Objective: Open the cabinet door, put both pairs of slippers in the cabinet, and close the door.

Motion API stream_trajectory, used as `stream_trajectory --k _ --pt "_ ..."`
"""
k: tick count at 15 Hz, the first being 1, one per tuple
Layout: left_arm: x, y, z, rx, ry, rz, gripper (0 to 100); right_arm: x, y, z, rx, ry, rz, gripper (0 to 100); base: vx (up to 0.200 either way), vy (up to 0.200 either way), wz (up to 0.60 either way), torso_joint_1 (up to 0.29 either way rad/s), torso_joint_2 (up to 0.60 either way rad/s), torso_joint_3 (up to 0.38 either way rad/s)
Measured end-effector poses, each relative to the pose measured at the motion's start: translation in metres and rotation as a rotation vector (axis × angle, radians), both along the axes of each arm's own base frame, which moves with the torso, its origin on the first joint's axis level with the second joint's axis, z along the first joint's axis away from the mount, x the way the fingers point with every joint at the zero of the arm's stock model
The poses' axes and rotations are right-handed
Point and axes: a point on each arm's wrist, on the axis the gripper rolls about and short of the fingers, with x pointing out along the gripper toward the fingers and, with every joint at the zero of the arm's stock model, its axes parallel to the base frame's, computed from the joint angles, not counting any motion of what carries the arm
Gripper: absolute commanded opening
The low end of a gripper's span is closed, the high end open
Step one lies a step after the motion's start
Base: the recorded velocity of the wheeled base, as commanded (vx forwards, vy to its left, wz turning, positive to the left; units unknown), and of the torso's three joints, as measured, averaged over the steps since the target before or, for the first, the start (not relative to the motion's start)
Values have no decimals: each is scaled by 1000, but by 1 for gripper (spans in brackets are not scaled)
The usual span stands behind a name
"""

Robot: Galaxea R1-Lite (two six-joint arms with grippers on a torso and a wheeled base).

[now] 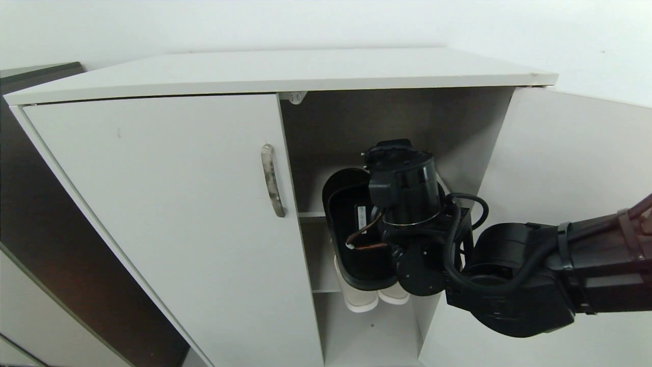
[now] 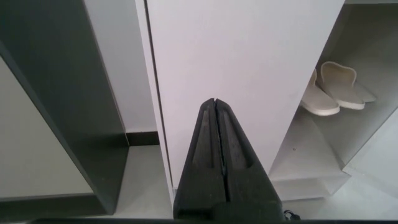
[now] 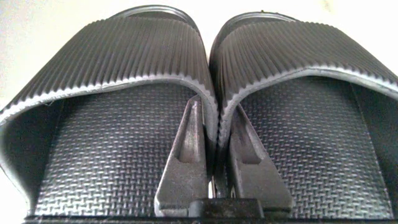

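Up front, the head view shows a white cabinet (image 1: 285, 71) with its left door (image 1: 168, 214) closed and a metal handle (image 1: 272, 181) near that door's inner edge. The right door (image 1: 565, 204) is swung wide open. The right arm (image 1: 509, 275) reaches into the open compartment, and the wrist hides its fingers from this angle. At the arm's end the black slippers (image 1: 351, 229) sit as a pair, steeply tilted, in front of the middle shelf (image 1: 310, 216). Just below them, the white slippers (image 1: 364, 300) lie side by side on the lower shelf, with their ends at its front edge.

In the left wrist view, the left gripper (image 2: 214, 109) has its fingers pressed together with nothing between them. It hangs in front of the closed left door. Off to one side, the white slippers rest inside the open compartment. On the other side stands a piece of dark furniture (image 2: 62, 124).

In the right wrist view, the right gripper (image 3: 216, 115) is narrowed onto the black slippers. Its two fingers pinch the neighbouring inner edges of both ribbed straps together. The two textured footbeds spread out to either side of the fingers.
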Motion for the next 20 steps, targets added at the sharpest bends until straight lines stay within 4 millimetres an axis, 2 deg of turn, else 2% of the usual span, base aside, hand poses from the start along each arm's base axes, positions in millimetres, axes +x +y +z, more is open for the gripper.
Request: stream_trajectory --k 4,9,15,20 --pt "0 0 0 0 0 0 0 12 -4 5 21 -1 15 0 0 0 0 0 0 0" --pt "0 0 0 -1 0 0 0 52 -3 12 57 -31 -26 0 0 0 0 0 0 0" --pt "0 0 0 0 0 1 0 84 1 24 47 -23 -68 0 0 0 0 0 0 0" --pt "0 0 0 -1 0 0 0 97 4 22 50 -25 -71 0 0 0 0 0 0 0"
